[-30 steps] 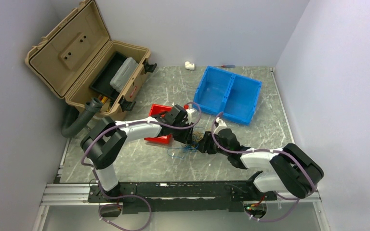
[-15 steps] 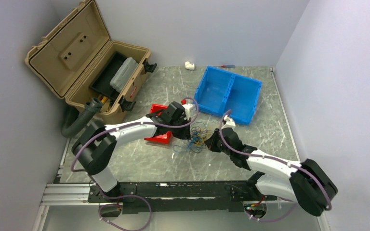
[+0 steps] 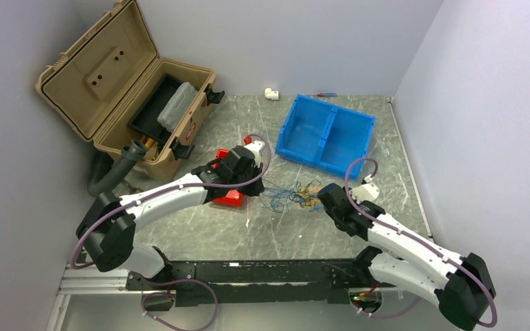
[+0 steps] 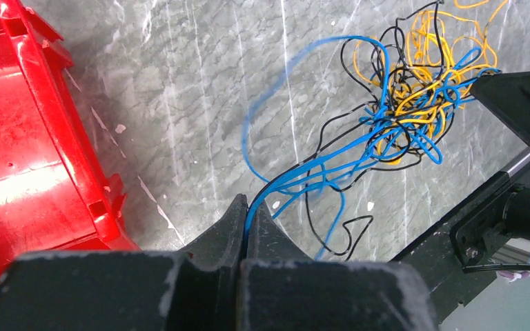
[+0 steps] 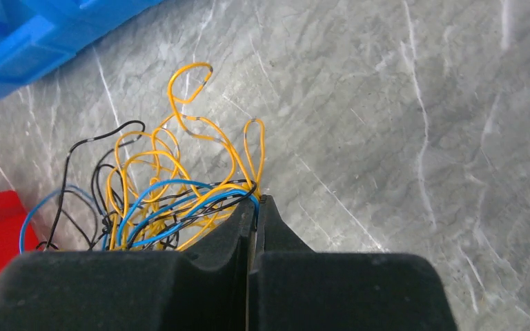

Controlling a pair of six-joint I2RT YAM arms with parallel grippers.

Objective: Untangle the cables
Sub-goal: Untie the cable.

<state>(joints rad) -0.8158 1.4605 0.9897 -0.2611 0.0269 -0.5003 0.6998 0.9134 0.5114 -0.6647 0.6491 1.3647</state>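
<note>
In the middle of the grey marbled bench (image 3: 393, 165), between the two arms, lie the cables (image 3: 295, 194); they are thin strands in blue, yellow-orange and black, and they form a loose tangle that is drawn out sideways from one claw to the other. The left claw (image 4: 246, 207) is fully closed, its two fingers pressed together; several blue strands run straight into the slit between them, so it has hold of the blue part of the cables. From there the blue strands lead across the bench to the denser knot, where yellow and black loops are mixed with them. The right claw (image 5: 257, 205) is closed as well; yellow, blue and black strands are pinched at its tip, and some yellow loops stand out beyond it over the bare bench. The knot is nearer to the right claw than to the left one. Just beside the left claw there is a red tray (image 3: 233, 198), partly hidden under the left arm; a blue bin (image 3: 328, 134) with two compartments stands behind the cables, apart from them. At the far left an open tan toolbox (image 3: 110, 83) sits at the edge of the bench; a small white fitting (image 3: 271, 93) lies near the back wall.
</note>
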